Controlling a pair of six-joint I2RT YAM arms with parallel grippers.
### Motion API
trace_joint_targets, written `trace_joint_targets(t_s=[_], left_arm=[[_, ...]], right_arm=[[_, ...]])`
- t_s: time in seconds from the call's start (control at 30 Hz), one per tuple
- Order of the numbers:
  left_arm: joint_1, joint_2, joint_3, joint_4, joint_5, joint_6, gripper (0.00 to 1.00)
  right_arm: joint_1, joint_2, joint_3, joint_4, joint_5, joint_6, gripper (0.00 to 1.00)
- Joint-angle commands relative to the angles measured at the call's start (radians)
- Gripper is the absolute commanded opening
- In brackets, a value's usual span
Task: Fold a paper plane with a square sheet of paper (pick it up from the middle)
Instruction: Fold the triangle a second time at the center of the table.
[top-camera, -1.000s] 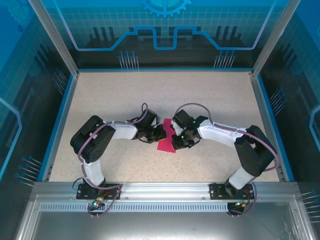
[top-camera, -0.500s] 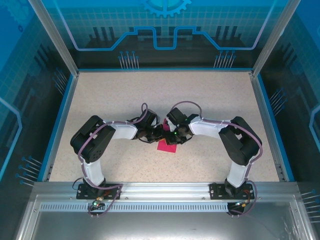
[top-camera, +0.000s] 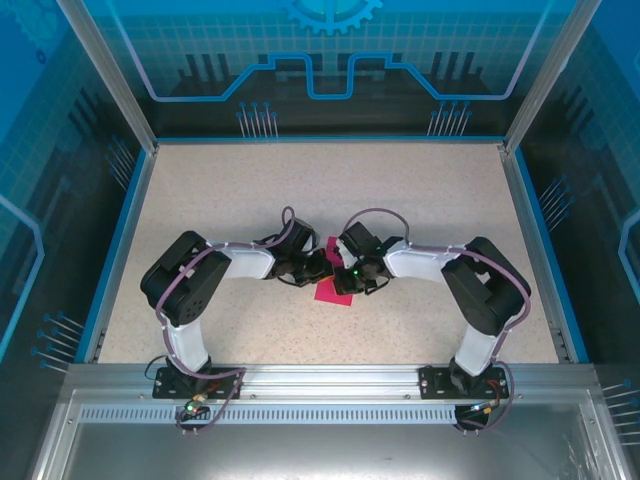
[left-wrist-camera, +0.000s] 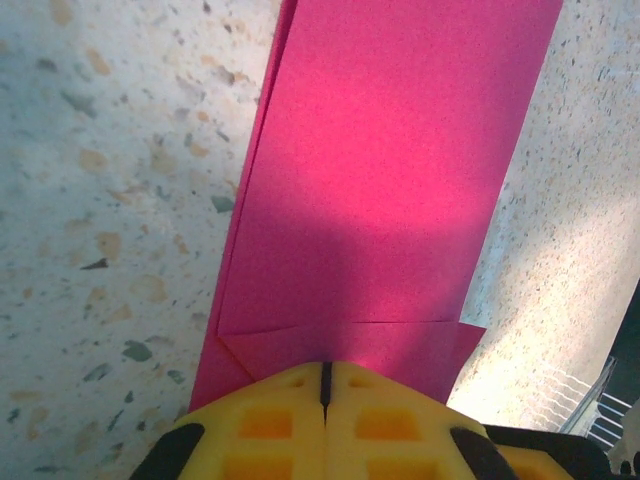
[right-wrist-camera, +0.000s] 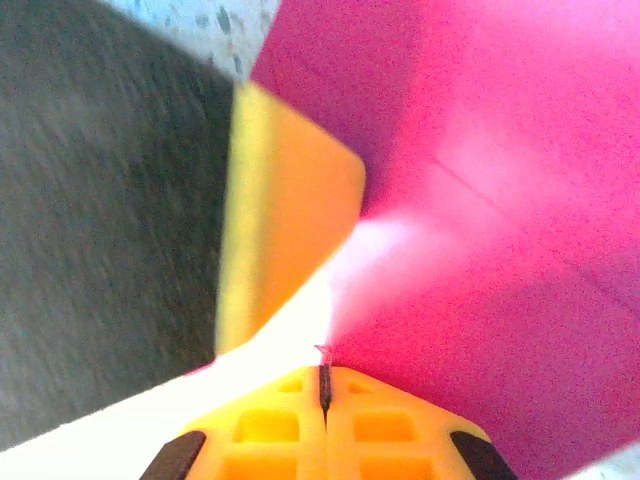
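Speckled beige tabletop (top-camera: 420, 200) carried the paper (top-camera: 330, 291) about midway between its left and right edges, a little toward the near edge. In the left wrist view the paper (left-wrist-camera: 380, 200) lay flat as a long magenta strip, with layered edges along one side and a cross crease with small folded corners near the fingers. The left gripper (top-camera: 324, 266) had its yellow pads pressed together, its tip (left-wrist-camera: 325, 372) at the strip's end. The right gripper (top-camera: 345, 281) met it from the other side, its pads likewise together (right-wrist-camera: 323, 375) against the paper (right-wrist-camera: 520, 250). Whether either pinched a layer could not be told. Both arms (top-camera: 230, 265) bent inward from the near edge. Blue panelled walls (top-camera: 330, 70) enclosed the tabletop.
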Motion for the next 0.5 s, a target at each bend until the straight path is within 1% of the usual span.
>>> trace_joint_targets(t_s=[0.0,0.17,0.3,0.47], left_arm=[[-0.006,0.083,-0.051,-0.165,-0.146,-0.019,0.0],[-0.006,0.087,-0.052,-0.167,-0.15,-0.021,0.0],[-0.007,0.084,-0.055,-0.16,-0.143,-0.021,0.0],[-0.007,0.08,-0.058,-0.142,-0.124,-0.017,0.0]], right_arm=[[-0.003,-0.03,-0.09,-0.19,-0.028,-0.048,0.0],[-0.005,-0.085,-0.127,-0.248,-0.045,-0.082,0.0],[-0.025,-0.14,-0.142,-0.281,-0.017,-0.083,0.0],[-0.047,-0.231,-0.088,-0.254,-0.023,-0.07,0.0]])
